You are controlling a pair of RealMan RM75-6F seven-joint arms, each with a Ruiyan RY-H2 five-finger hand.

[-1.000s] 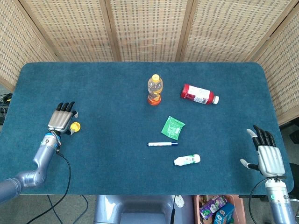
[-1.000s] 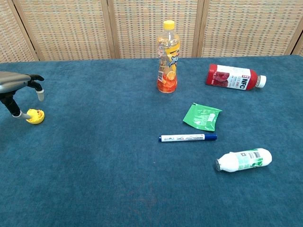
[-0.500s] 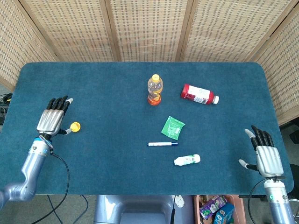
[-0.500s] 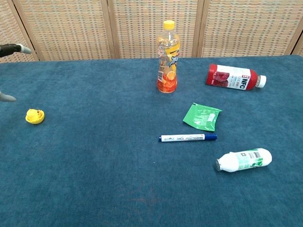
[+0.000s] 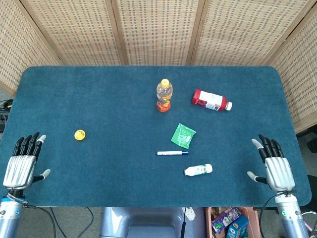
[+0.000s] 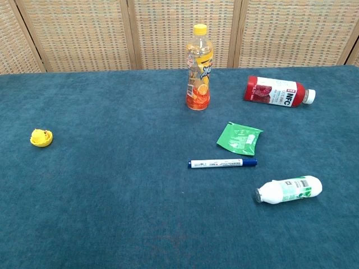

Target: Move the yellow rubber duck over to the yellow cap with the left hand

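The small yellow rubber duck (image 6: 40, 134) sits on the yellow cap (image 6: 43, 142) at the left of the blue table; in the head view the two read as one yellow spot, the duck (image 5: 79, 134). My left hand (image 5: 22, 166) is at the table's front left edge, well in front and to the left of the duck, fingers spread and holding nothing. My right hand (image 5: 274, 167) is at the front right edge, fingers apart and empty too. Neither hand shows in the chest view.
An upright orange drink bottle (image 5: 164, 95) stands mid-table, a red bottle (image 5: 211, 100) lies to its right. A green packet (image 5: 183, 135), a blue marker (image 5: 172, 153) and a white bottle (image 5: 198, 170) lie nearer the front. Wicker screens stand behind the table.
My left hand has let go of the duck and drawn back from it to the front left edge, leaving the chest view. The right hand shifted slightly.
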